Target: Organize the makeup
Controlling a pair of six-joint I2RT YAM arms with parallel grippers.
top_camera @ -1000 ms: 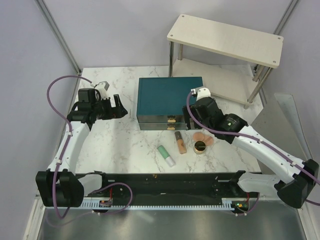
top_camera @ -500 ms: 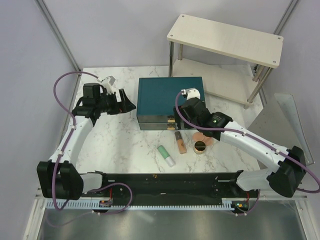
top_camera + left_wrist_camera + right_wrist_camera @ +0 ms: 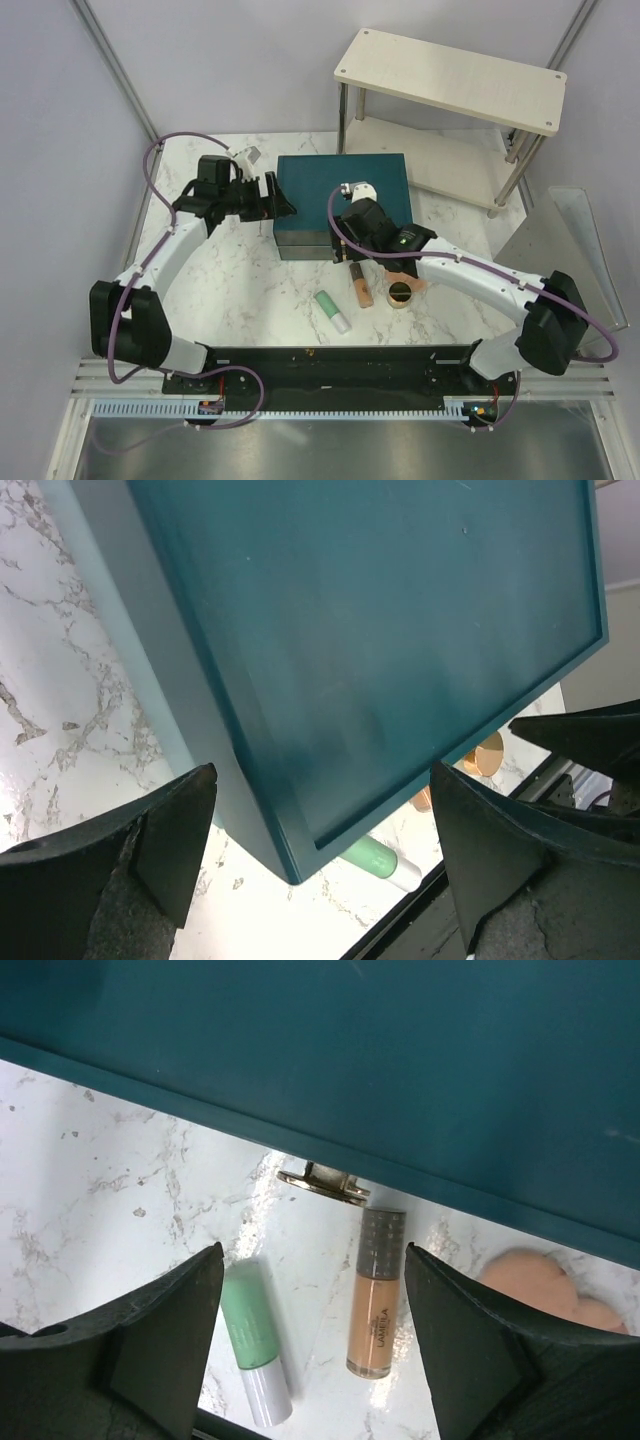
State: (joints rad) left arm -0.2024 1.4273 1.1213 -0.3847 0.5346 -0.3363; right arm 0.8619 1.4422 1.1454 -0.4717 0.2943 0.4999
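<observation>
The mint-green tube [image 3: 333, 311] with its white cap and the peach-tan tube [image 3: 361, 286] with its dark cap lie on the marble in front of the teal box [image 3: 340, 185]. The gold-rimmed compact [image 3: 401, 293] sits right of them. The peach-pink pads [image 3: 530, 1280] lie by it, partly hidden under my right arm in the top view. My left gripper [image 3: 277, 203] is open and empty, above the box's left front corner [image 3: 290, 865]. My right gripper [image 3: 345, 248] is open and empty over the box's front edge, above both tubes [image 3: 250, 1345] [image 3: 377, 1300].
A gold drawer handle [image 3: 322, 1180] sticks out of the box front. A two-tier wooden shelf [image 3: 450, 75] stands at the back right. A clear panel [image 3: 560, 230] leans at the right. A black rail [image 3: 330, 365] runs along the near table edge.
My left gripper has swung right from the table's left side to the box's left corner. My right gripper has moved left along the box front. The makeup has not moved.
</observation>
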